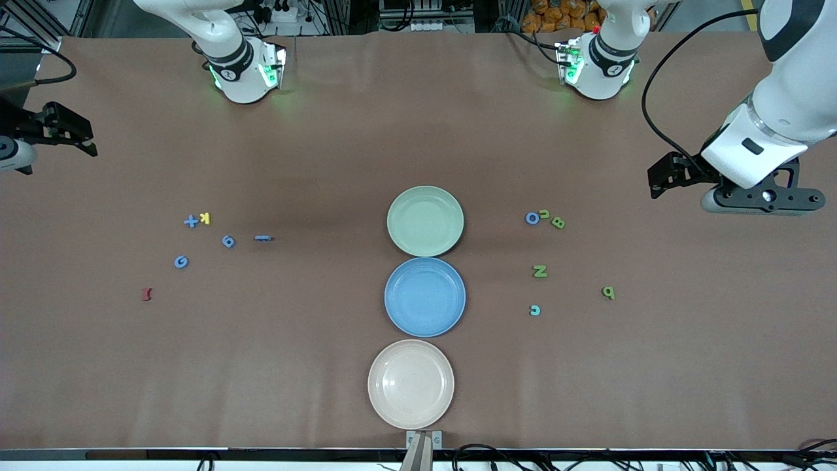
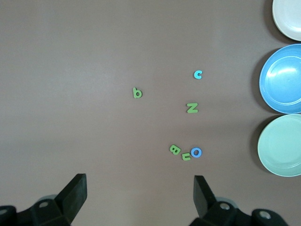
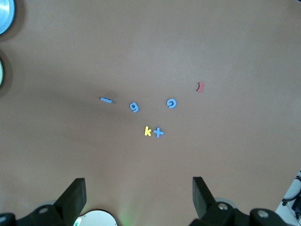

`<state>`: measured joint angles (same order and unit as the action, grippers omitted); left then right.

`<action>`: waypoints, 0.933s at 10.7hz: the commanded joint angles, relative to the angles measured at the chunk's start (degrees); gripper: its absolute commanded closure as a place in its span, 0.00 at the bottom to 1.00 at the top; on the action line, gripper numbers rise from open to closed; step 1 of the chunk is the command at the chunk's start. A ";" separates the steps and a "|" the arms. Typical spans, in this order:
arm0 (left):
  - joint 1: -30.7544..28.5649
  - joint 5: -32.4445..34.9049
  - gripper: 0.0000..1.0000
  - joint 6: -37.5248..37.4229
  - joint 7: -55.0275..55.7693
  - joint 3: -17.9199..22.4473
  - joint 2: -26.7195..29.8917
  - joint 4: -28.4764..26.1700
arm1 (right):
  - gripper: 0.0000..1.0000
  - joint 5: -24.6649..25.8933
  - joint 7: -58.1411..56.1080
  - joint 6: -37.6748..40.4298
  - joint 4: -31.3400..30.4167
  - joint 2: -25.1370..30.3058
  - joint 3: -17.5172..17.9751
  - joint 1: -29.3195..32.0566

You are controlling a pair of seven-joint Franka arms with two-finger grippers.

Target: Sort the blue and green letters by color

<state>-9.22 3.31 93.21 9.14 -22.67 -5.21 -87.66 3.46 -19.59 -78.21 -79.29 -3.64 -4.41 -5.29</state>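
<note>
Blue pieces, right arm's end: a plus, a 6, a G and a dash lie loose on the counter, at about 9 o'clock from the plates, with 12 toward the arms' bases.
Pieces, left arm's end: at about 3 o'clock from the plates lie a blue O, with a green u touching it and a green B just beside that.
Others there: a green N, a green b and a pale blue c lie apart, nearer the front camera.
Plates: green plate at 12, blue plate in the middle, cream plate at 6; none holds a piece.
Odd pieces: yellow K touches the plus; dark red piece lies at 7 o'clock from the G.
Left arm's fingers: spread wide, holding nothing, over bare counter at its own end.
Right arm's fingers: spread wide, holding nothing, over bare counter at its own end.
</note>
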 commanded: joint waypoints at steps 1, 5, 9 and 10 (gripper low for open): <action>-0.19 0.39 0.00 -0.83 0.01 -0.27 0.11 0.82 | 0.00 -0.03 -0.62 -0.80 -1.40 1.01 0.46 0.72; -0.54 -1.64 0.00 -0.92 0.53 0.17 -0.24 1.44 | 0.00 -0.03 -0.62 -0.71 -1.31 1.09 0.54 0.63; -1.06 -1.81 0.00 -0.92 0.27 0.26 -0.16 1.44 | 0.00 0.76 -0.01 -0.54 1.06 1.09 0.63 0.63; -0.98 -1.90 0.00 -0.92 0.44 0.26 -0.16 1.44 | 0.00 0.15 -0.01 -0.71 1.85 0.92 0.63 0.63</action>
<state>-9.70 2.66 93.21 9.18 -22.40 -5.21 -87.30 3.53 -19.59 -78.88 -78.79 -3.44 -4.38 -5.29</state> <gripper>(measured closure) 0.000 0.000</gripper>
